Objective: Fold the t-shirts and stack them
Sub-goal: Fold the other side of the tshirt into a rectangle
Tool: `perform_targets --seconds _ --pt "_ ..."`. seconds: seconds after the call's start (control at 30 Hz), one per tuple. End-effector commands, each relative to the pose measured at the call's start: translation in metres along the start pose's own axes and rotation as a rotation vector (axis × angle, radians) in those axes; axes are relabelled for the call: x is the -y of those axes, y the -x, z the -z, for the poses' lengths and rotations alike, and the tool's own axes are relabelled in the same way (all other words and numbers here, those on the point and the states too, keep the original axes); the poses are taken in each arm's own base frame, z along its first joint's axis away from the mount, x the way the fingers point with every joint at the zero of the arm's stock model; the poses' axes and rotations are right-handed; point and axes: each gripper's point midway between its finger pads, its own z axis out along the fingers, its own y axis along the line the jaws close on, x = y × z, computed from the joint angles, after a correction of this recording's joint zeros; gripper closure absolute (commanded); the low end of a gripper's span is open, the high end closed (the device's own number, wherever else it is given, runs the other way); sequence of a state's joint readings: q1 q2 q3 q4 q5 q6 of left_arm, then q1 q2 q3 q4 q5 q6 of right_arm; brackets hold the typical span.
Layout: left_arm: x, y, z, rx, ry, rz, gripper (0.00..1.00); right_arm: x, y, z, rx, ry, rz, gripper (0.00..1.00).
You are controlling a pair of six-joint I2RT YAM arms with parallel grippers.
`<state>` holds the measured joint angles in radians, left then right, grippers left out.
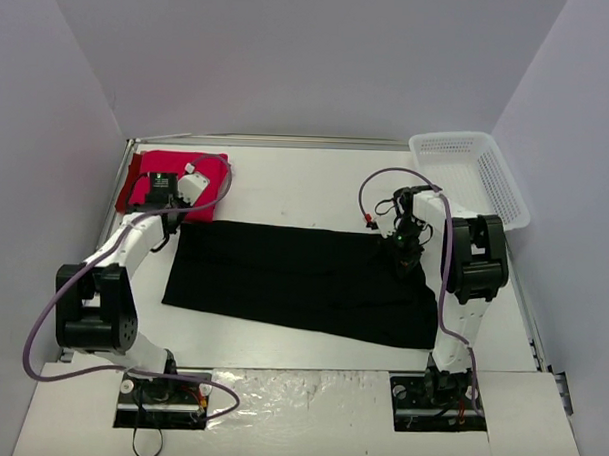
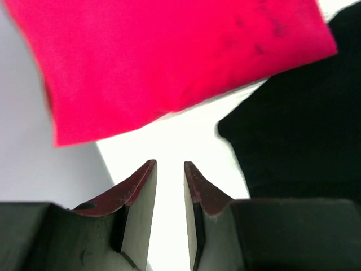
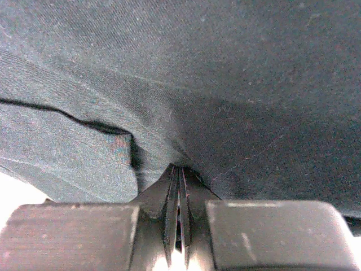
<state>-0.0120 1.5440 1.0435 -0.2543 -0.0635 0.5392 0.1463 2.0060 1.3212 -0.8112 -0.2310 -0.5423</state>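
The black t-shirt lies spread flat across the middle of the table. The crimson red t-shirt lies folded at the back left corner. My left gripper hovers at the red shirt's near edge. In the left wrist view it is open by a narrow gap and empty over bare table, with the red shirt ahead and the black shirt to the right. My right gripper is down on the black shirt's back right part. In the right wrist view it is shut, pinching the black cloth.
A white mesh basket stands at the back right, partly over the table's edge. Grey walls close in the left, back and right sides. Cables loop over both arms.
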Motion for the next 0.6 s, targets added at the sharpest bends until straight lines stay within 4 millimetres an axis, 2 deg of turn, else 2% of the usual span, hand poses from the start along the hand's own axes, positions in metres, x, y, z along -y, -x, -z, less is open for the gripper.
perform_targets --seconds 0.0,0.17,0.33,0.43,0.57 --pt "-0.034 0.018 0.043 0.044 0.119 0.057 0.75 0.013 -0.001 -0.049 -0.053 -0.009 0.006 1.00" --pt "-0.043 0.018 0.071 0.060 0.155 0.077 0.73 0.023 0.013 -0.049 -0.045 -0.031 0.002 1.00" --pt "-0.039 0.015 0.096 0.074 0.130 0.093 0.72 0.037 0.034 -0.048 -0.024 -0.054 -0.001 1.00" --pt "-0.035 0.015 0.106 0.092 0.109 0.107 0.72 0.046 0.052 -0.044 0.006 -0.070 0.001 1.00" --pt "-0.029 0.015 0.111 0.094 0.082 0.132 0.72 0.057 0.081 -0.028 0.073 -0.093 0.004 1.00"
